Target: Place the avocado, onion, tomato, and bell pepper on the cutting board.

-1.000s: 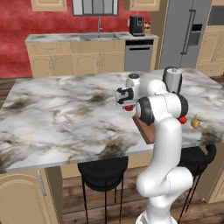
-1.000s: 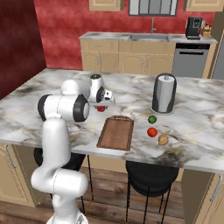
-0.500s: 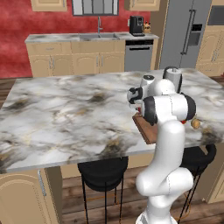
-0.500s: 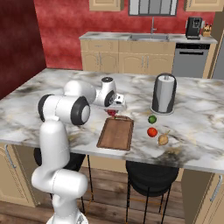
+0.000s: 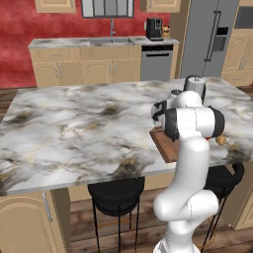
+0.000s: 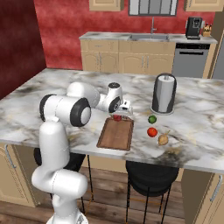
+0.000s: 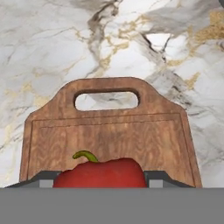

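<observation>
Red bell pepper, green stem curling up, sits clamped between the two dark fingertips of the gripper, held above the cutting board. From the hand camera the board's handle slot lies past the pepper, over marble counter. From the right base camera the gripper hovers at the board's far end. Beyond the board's right edge, near one another on the marble, lie the onion, then the tomato, then a small green piece, probably the avocado. Farther back stands a grey canister.
</observation>
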### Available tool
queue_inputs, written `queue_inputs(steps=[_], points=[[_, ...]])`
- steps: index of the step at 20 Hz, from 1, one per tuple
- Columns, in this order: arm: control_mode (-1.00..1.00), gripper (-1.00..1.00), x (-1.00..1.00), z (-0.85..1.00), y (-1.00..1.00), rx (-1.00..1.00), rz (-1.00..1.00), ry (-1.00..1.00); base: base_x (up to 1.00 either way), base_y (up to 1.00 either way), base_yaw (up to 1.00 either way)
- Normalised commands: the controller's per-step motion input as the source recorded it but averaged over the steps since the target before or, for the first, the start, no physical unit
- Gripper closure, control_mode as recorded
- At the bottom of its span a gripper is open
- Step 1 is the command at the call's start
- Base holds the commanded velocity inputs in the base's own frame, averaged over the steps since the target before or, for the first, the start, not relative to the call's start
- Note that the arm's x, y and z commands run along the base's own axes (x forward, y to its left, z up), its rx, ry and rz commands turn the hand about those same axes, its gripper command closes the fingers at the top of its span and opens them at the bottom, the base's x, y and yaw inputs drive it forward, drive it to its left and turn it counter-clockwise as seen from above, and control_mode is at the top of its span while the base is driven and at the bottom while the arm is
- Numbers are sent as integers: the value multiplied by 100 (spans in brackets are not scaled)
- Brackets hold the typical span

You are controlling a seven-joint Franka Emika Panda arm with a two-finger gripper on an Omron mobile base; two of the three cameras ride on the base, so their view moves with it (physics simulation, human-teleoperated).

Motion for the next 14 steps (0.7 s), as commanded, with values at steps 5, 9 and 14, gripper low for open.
queue_inputs(steps=[5,9,14], points=[[-100,100,6,-52,0,0,0,-4,0,0,0],[-100,100,1,-36,0,0,0,-2,0,0,0],[-100,100,5,-25,0,0,0,0,0,0,0]])
